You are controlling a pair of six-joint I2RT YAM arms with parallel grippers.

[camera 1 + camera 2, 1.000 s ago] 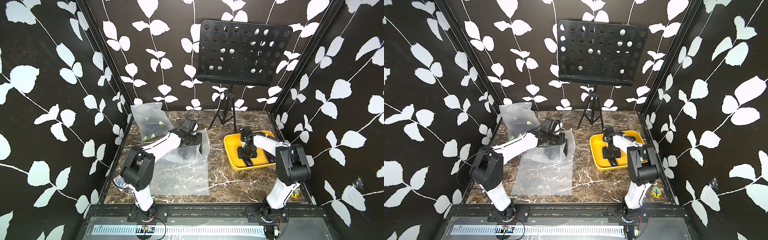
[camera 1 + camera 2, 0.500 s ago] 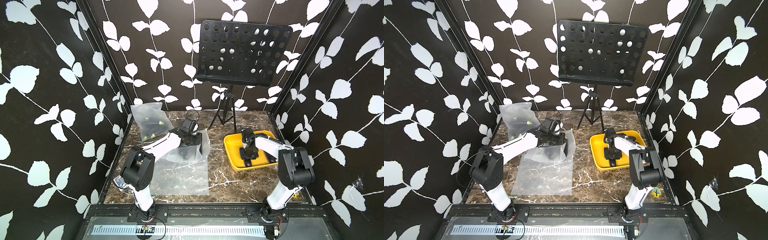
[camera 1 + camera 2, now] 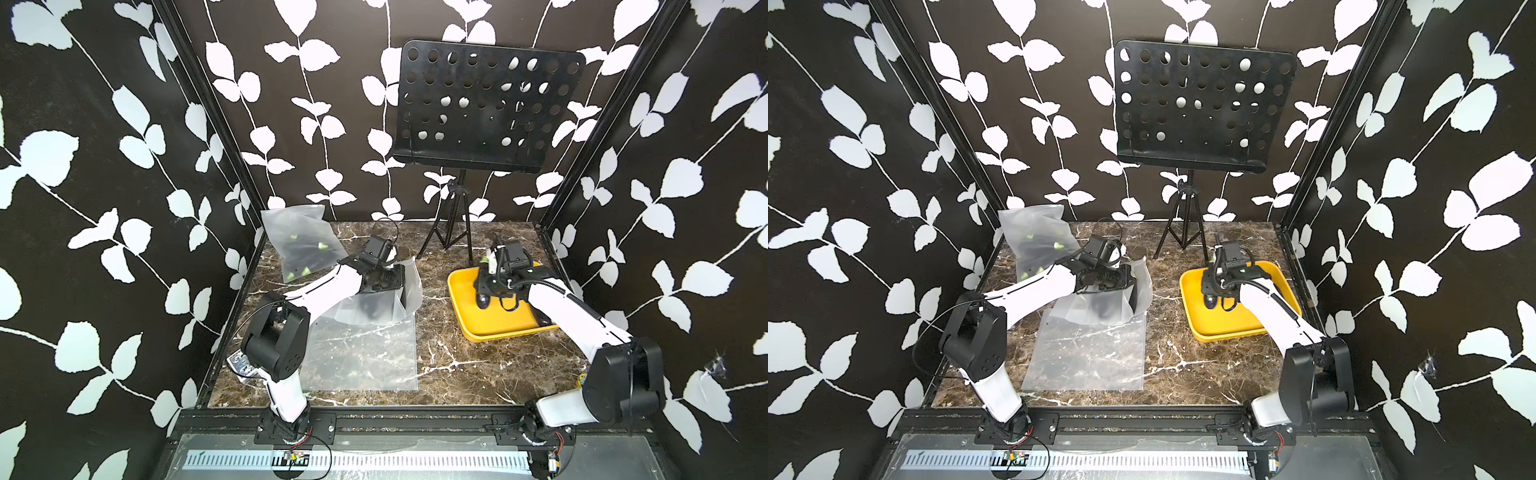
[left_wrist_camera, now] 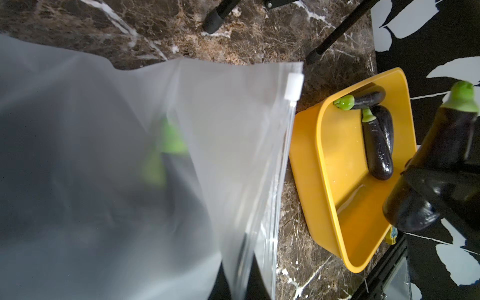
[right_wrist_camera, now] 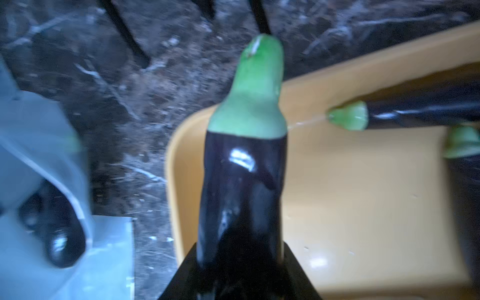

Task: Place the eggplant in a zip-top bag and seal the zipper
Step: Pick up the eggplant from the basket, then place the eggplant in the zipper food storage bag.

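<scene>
Right wrist view told it plainly: my right gripper [image 5: 239, 267] had narrowed over the last second and sat clamped on the dark body of an eggplant [image 5: 242, 187], green stem pointing away from my wrist. A moment before, those jaws stood wider and lower in the yellow tray [image 4: 324, 166]. Now the eggplant seemed lifted off the tray floor, with three more eggplants [image 4: 376, 145] left lying there (not my concern this round). I judged the pick done and the carry about to begin.

Reading a top view as a dial with twelve at the back wall, the tray lay at about three o'clock and the zip-top bag [image 3: 365, 345] at about nine. My left gripper [image 3: 395, 286] had not budged. It was pinched fully shut on the bag's far edge, holding the mouth raised and facing three o'clock, with the slider [image 4: 294, 87] parked at one end of the zipper. A filled bag [image 3: 303, 245] leaned in the eleven o'clock corner. Something dark showed through the held film, but I could not tell what. Next, I reckoned, came a sweep toward nine o'clock into that mouth, with the sealing yet to do.
</scene>
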